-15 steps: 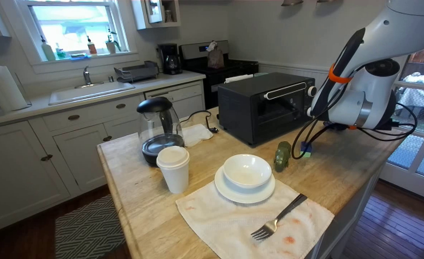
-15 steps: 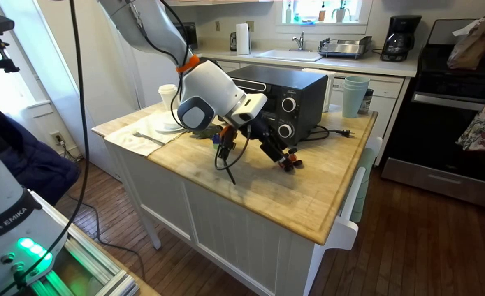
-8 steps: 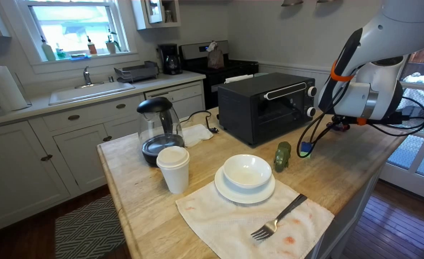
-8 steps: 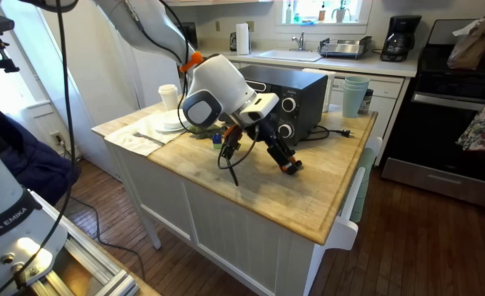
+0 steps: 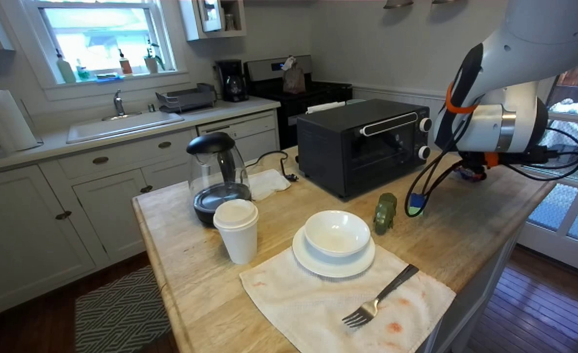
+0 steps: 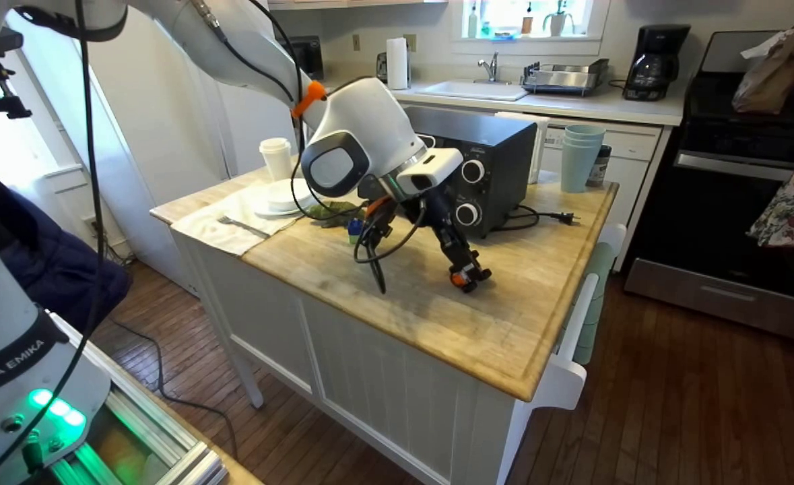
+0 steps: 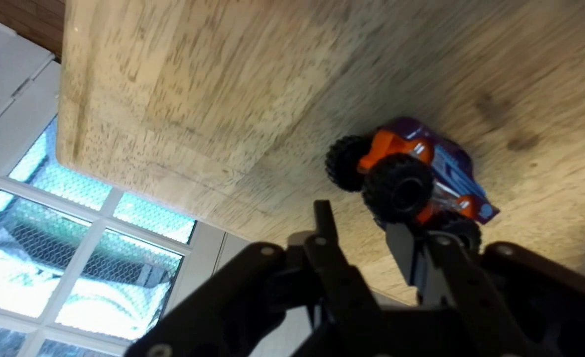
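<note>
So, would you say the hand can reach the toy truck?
Probably yes: the toy truck is close by the open hand, with nothing seen in between, though mostly to one side of its opening.

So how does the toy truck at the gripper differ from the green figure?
The toy truck is orange, purple and blue; the green figure is plain green. The truck has black wheels; the figure shows none. The truck is at the gripper; the figure, away from it. Both look like toys.
</note>
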You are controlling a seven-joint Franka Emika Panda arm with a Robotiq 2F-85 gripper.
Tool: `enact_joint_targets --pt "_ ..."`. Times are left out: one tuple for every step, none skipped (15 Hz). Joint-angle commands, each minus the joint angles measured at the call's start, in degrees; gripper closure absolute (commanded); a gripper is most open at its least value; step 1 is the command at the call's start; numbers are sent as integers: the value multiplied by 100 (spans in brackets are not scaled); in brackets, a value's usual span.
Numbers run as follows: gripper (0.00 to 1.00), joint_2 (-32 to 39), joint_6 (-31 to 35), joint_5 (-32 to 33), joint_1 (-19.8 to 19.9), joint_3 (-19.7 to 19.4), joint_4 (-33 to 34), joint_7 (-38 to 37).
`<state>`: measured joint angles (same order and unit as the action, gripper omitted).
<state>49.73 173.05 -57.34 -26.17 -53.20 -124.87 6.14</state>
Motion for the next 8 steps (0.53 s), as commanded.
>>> enact_joint_targets --pt "69 149 -403 197 -253 -247 71 -180" --pt "67 -255 -84 1130 51 76 -65 -764" --pt "67 -268 -92 1370 53 110 -55 -853" --pt "64 -294 -75 1751 72 145 -50 -1129" --pt "65 -371 -39 2067 122 222 -51 -1310" --pt "62 -431 -19 2370 155 276 -60 -1493" --pt "64 -473 0 2646 169 301 -70 -1664" --pt "52 -525 19 2891 171 331 -97 -1833"
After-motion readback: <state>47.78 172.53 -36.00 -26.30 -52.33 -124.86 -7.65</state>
